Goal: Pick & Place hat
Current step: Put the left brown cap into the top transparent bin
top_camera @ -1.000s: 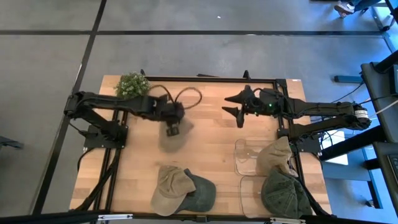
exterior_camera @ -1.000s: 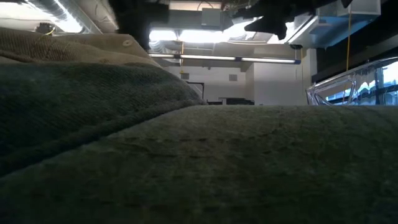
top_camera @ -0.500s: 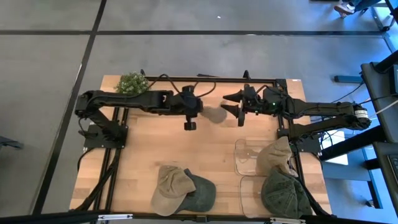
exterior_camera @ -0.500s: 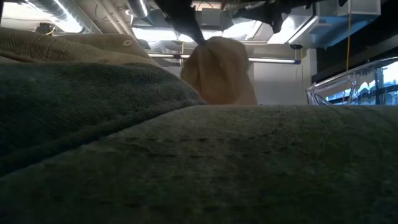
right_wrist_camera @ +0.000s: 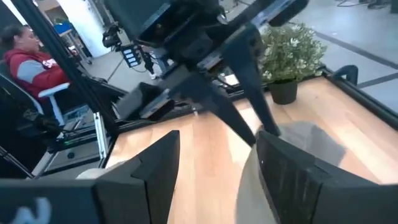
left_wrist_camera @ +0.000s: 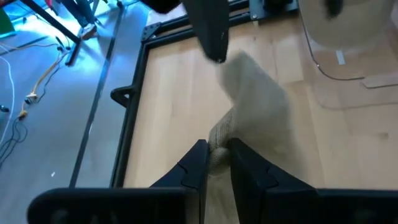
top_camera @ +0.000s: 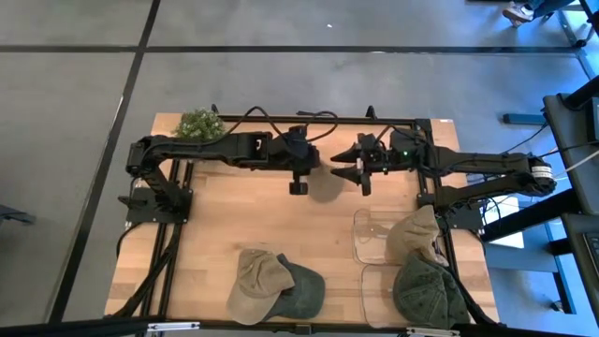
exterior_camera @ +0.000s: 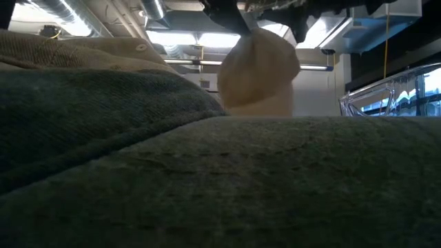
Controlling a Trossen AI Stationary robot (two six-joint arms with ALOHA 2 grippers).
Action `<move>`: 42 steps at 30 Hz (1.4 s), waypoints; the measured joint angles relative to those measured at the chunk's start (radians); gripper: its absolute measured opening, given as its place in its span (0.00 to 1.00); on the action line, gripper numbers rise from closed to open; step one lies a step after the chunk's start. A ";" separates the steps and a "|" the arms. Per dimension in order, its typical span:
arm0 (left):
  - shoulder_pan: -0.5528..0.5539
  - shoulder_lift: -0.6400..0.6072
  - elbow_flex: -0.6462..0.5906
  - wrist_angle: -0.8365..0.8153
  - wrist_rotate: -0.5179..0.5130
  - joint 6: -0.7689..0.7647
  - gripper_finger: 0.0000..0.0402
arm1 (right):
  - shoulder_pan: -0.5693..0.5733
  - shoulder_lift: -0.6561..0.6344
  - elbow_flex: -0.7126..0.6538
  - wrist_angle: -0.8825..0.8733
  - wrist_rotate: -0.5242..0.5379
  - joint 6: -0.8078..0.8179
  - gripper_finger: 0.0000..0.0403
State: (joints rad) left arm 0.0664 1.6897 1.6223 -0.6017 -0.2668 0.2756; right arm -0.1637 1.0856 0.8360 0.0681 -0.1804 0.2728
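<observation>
A tan hat [top_camera: 326, 185] hangs in the air over the far middle of the table, held by my left gripper [top_camera: 316, 172], which is shut on it. In the low view the hat [exterior_camera: 258, 72] dangles as a rounded bundle below the dark fingers. My right gripper [top_camera: 343, 165] stands open just to the hat's right, its fingers pointing toward the left arm. In the right wrist view the hat [right_wrist_camera: 301, 142] shows beyond that gripper's open fingers [right_wrist_camera: 214, 171], with nothing between them. My left gripper pinches a bunched fold of the hat's cloth [left_wrist_camera: 219, 138] between its two fingers. The fingers slant down toward the table's right side. The hat hangs slack beyond and below them [left_wrist_camera: 258, 106], lifted clear of the table.
A tan hat [top_camera: 255, 279] and a green hat [top_camera: 301, 290] lie at the near edge. Two clear trays at the near right hold a tan hat [top_camera: 412, 234] and a green hat [top_camera: 426, 290]. A potted plant [top_camera: 199, 126] stands far left. A person [right_wrist_camera: 31, 62] sits beyond the table.
My left gripper has gone up and toward the table's right edge, rolling as it went, and has closed in on my right gripper. The tan hat has gone with it, now hanging higher and clear of the table. My right gripper has turned a little in place.
</observation>
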 joint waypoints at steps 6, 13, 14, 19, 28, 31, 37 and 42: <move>0.000 0.000 0.000 -0.009 0.000 -0.009 0.11 | -0.002 0.010 0.000 -0.047 0.004 -0.112 0.53; -0.008 0.000 0.000 -0.009 0.053 -0.027 0.10 | -0.002 0.028 0.000 -0.041 0.065 -0.195 0.53; -0.009 0.000 0.000 -0.009 0.053 -0.030 0.10 | -0.002 0.035 0.000 -0.042 0.065 -0.196 0.53; -0.007 0.000 0.000 -0.008 0.053 -0.030 0.10 | -0.002 0.114 0.000 -0.042 0.017 -0.138 0.53; -0.005 0.000 0.000 -0.018 0.052 -0.030 0.10 | -0.004 0.164 0.000 0.031 0.003 -0.015 0.53; -0.005 0.000 0.000 -0.029 0.049 -0.033 0.10 | -0.004 0.163 0.000 0.035 0.003 -0.016 0.53; -0.006 0.000 0.000 -0.030 0.050 -0.048 0.10 | -0.009 0.163 0.064 -0.028 0.011 0.062 0.50; -0.006 0.000 0.000 -0.030 0.052 -0.046 0.11 | -0.009 0.181 0.181 -0.237 0.013 0.010 0.39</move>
State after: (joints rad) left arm 0.0608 1.6897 1.6226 -0.6317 -0.2147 0.2297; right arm -0.1730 1.2666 1.0169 -0.1688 -0.1669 0.2827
